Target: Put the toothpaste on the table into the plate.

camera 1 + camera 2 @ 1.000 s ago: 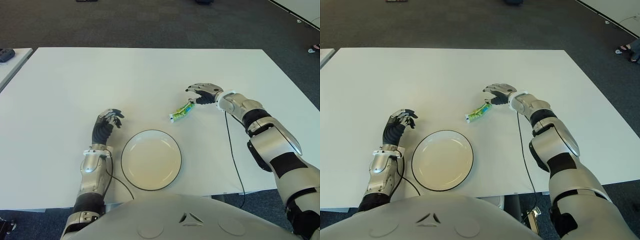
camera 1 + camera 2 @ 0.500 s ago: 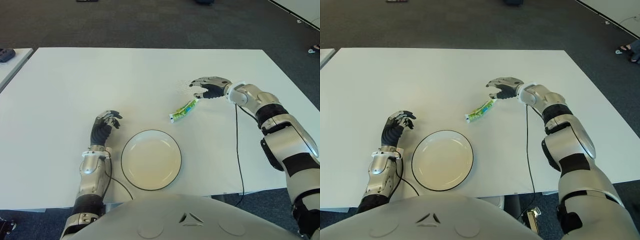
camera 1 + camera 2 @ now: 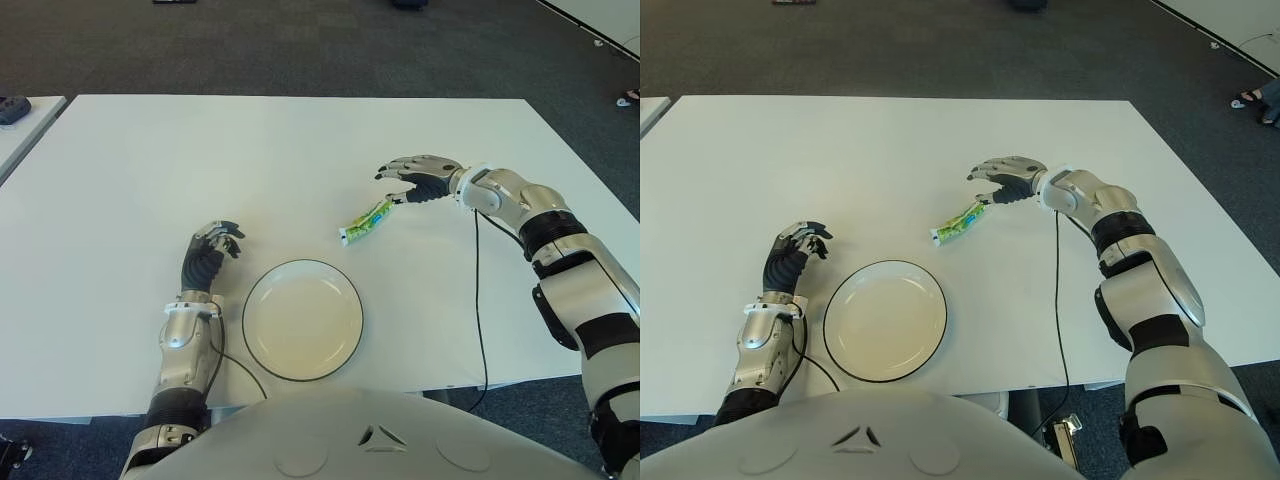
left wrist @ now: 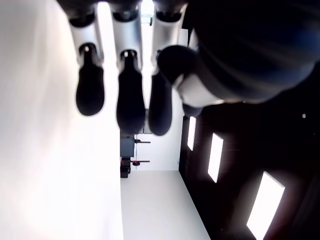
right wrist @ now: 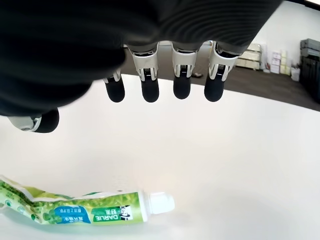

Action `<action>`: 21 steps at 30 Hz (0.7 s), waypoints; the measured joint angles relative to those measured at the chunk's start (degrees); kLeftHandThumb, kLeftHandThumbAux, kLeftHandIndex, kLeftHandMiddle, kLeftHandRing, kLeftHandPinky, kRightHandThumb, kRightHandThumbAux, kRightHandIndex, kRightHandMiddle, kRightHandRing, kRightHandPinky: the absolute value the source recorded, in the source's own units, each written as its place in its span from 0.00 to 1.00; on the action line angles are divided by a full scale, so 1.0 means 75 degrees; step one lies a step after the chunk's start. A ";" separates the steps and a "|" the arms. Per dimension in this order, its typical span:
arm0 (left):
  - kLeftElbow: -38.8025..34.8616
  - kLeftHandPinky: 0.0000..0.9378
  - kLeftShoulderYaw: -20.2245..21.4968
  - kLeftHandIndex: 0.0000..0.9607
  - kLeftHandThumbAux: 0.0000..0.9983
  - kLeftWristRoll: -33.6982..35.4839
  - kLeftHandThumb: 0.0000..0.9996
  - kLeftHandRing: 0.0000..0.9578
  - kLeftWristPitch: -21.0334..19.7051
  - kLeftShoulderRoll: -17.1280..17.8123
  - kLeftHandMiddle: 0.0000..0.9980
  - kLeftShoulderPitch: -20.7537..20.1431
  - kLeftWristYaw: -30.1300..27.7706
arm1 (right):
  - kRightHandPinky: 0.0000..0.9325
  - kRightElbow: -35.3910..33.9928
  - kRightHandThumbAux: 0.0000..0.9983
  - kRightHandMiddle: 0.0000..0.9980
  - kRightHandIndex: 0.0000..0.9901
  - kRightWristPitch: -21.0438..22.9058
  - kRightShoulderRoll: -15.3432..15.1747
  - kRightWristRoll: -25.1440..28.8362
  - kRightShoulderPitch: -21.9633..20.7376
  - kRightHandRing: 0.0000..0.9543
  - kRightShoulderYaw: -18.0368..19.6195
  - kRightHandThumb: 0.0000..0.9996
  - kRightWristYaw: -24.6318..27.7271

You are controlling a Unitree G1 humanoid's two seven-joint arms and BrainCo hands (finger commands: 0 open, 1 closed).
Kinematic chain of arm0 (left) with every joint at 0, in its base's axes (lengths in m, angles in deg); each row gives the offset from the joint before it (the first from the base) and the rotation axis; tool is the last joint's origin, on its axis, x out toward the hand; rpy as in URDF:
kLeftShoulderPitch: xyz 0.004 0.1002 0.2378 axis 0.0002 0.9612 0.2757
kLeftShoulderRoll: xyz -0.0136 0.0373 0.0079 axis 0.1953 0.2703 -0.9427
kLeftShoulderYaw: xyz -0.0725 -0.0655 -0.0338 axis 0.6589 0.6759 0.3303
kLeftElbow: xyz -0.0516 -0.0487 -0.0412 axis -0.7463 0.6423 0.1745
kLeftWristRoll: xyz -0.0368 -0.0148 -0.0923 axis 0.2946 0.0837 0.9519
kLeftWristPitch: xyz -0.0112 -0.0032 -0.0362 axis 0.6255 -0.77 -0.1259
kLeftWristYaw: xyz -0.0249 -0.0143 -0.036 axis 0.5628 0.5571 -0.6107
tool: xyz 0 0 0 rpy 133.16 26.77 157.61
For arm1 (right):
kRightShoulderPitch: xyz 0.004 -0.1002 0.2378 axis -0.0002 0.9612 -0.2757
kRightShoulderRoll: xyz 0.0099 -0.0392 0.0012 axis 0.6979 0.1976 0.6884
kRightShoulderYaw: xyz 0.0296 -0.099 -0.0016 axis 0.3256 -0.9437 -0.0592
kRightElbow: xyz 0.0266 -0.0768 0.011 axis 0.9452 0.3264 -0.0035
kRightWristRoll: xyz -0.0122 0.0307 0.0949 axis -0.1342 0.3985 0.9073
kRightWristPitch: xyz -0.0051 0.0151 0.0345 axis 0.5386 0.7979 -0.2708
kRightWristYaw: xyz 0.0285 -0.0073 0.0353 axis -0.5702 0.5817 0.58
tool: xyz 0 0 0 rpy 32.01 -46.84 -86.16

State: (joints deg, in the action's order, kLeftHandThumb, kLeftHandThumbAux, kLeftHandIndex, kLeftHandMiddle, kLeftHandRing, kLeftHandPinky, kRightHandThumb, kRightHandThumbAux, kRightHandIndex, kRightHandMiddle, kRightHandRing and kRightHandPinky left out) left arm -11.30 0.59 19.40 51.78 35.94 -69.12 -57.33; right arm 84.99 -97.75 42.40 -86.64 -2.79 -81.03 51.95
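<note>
Right robot hand (image 3: 418, 176) beside toothpaste (image 3: 366, 221)

A second ago the right hand (image 3: 418, 177) sat low over the cap end of the toothpaste (image 3: 366, 221), its fingers (image 5: 181, 83) spread open close to the tube. Since then it has drawn back toward the robot's right and the far side of the worktop, lifted clear of the tube, and the fingers have stayed spread open. The forearm has swung outward with it. The toothpaste's cap end now lies uncovered just beside the fingertips.
</note>
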 measured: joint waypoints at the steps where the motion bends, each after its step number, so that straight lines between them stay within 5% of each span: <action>1: 0.0003 0.65 0.0001 0.44 0.68 0.0003 0.84 0.66 0.0004 0.0003 0.50 0.0000 0.0000 | 0.00 -0.0023 0.14 0.00 0.00 -0.0018 -0.0024 -0.0002 0.0019 0.00 -0.0001 0.51 0.0002; 14: -0.0013 0.65 -0.0022 0.43 0.68 -0.0114 0.83 0.65 0.0007 0.0012 0.49 0.0003 0.0004 | 0.00 -0.0409 0.12 0.00 0.00 -0.0357 -0.0405 -0.0072 0.0278 0.00 0.0006 0.46 -0.0077; 21: -0.0040 0.64 -0.0015 0.42 0.68 -0.0121 0.83 0.64 0.0005 0.0042 0.50 0.0004 0.0003 | 0.00 -0.0447 0.12 0.00 0.00 -0.0370 -0.0440 -0.0160 0.0505 0.00 0.0016 0.47 -0.0730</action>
State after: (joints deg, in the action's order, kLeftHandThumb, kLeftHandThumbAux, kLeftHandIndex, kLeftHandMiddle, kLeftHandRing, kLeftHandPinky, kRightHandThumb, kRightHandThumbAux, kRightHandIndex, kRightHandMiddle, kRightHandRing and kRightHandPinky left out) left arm -11.60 0.47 18.49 51.81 36.25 -69.10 -57.31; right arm 81.64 -100.53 39.10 -87.84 1.00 -80.91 46.47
